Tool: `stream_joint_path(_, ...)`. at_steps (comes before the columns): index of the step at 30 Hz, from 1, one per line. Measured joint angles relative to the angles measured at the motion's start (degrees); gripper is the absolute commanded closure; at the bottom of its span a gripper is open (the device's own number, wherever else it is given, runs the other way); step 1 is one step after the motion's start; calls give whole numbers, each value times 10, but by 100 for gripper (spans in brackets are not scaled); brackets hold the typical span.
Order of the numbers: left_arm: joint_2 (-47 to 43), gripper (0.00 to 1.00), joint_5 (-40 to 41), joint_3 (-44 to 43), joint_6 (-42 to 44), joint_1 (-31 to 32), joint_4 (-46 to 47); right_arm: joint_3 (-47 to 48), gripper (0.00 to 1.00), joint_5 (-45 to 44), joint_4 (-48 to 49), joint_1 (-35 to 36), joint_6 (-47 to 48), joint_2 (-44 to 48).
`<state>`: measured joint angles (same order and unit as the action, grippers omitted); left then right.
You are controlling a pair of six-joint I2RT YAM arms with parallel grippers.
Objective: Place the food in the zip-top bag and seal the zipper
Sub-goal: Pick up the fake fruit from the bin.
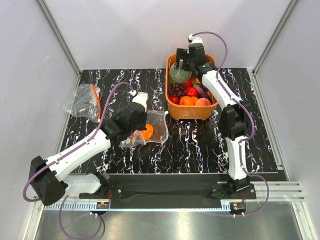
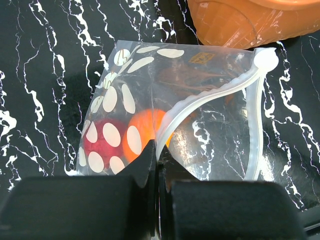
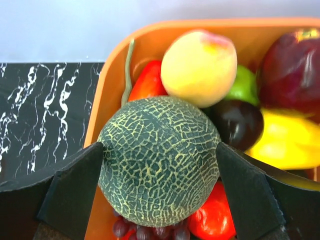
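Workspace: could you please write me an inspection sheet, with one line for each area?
Surface: black table with white veins.
Job's things: dotted bag, zipper open, holds orange fruit and red fruit; melon is in the orange basket.
Clutter: crumpled clear bag at far left; spare fruit in the basket, such as a peach.
Grippers: left gripper shut on the bag's mouth edge; right gripper open, fingers either side of the melon.
Cables: a purple cable loops along each arm.
Surroundings: pale walls, metal frame posts.
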<state>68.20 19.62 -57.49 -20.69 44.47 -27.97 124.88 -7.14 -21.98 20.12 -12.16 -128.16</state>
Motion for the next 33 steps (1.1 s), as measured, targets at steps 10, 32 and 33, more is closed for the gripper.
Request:
stream_joint_path(10,-7,100,1,9,3,0,7,-316,0,-45,61,-3,-19,204)
stream_joint_path(32,-14,100,0,10,3,0,6,-256,21,-9,25,-17,63,288)
stream_joint_path(33,-14,100,0,10,3,0,6,-224,23,4,24,-17,71,267)
